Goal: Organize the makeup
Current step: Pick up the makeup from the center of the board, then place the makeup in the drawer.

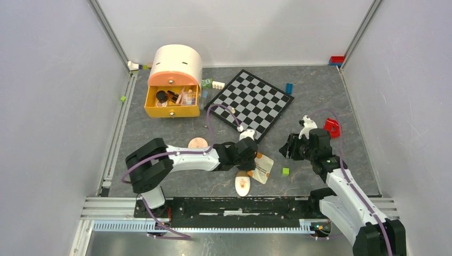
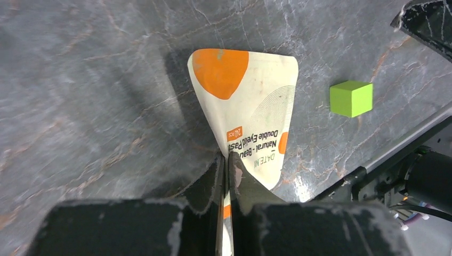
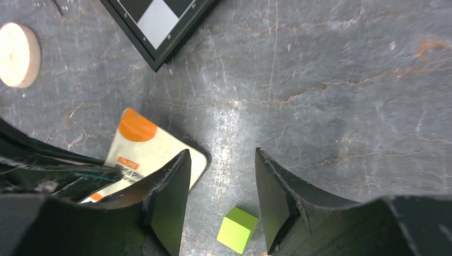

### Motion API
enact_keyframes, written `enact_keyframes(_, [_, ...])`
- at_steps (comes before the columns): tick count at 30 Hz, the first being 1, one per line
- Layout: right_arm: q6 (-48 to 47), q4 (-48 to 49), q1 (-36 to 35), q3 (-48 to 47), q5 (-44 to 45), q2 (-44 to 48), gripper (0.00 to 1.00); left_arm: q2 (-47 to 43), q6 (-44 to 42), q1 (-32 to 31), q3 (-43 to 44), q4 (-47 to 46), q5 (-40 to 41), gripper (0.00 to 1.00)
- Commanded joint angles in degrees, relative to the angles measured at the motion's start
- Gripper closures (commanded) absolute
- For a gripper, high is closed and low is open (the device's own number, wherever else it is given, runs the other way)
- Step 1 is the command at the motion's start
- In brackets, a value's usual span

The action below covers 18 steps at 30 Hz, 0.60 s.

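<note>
A white-orange sachet (image 2: 250, 101) lies on the grey table, and my left gripper (image 2: 228, 160) is shut on its near edge, the jaws pinched flat on it. The top view shows the same gripper (image 1: 253, 154) at the sachet (image 1: 263, 167). A cream oval (image 1: 243, 184) lies just in front of it, and a round peach compact (image 1: 198, 142) sits to the left. My right gripper (image 3: 221, 160) hangs open above the table with nothing in it, to the right of the sachet (image 3: 139, 145). An open yellow drawer (image 1: 171, 111) at the back left holds a palette (image 1: 189, 97) and dark makeup items.
A green cube (image 3: 237, 229) rests on the table below my right fingers. The chessboard (image 1: 250, 98) lies behind the grippers, a red brick (image 1: 332, 127) at the right, a blue brick (image 1: 288, 88) behind the board. Walls close in the left and right sides.
</note>
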<state>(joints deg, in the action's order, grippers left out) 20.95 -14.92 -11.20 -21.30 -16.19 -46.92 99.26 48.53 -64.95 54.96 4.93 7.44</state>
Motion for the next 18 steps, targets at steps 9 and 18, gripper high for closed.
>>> enact_keyframes(9, [-2.35,-4.95,-0.11,-3.53,5.2,3.98,0.42,-19.52,-4.02,7.54,0.22,10.88,5.81,0.97])
enact_keyframes(18, [-1.3,-4.26,-0.14,-2.65,3.97,4.06,0.41,-39.99,-4.9,25.42,1.2,21.18,9.38,0.97])
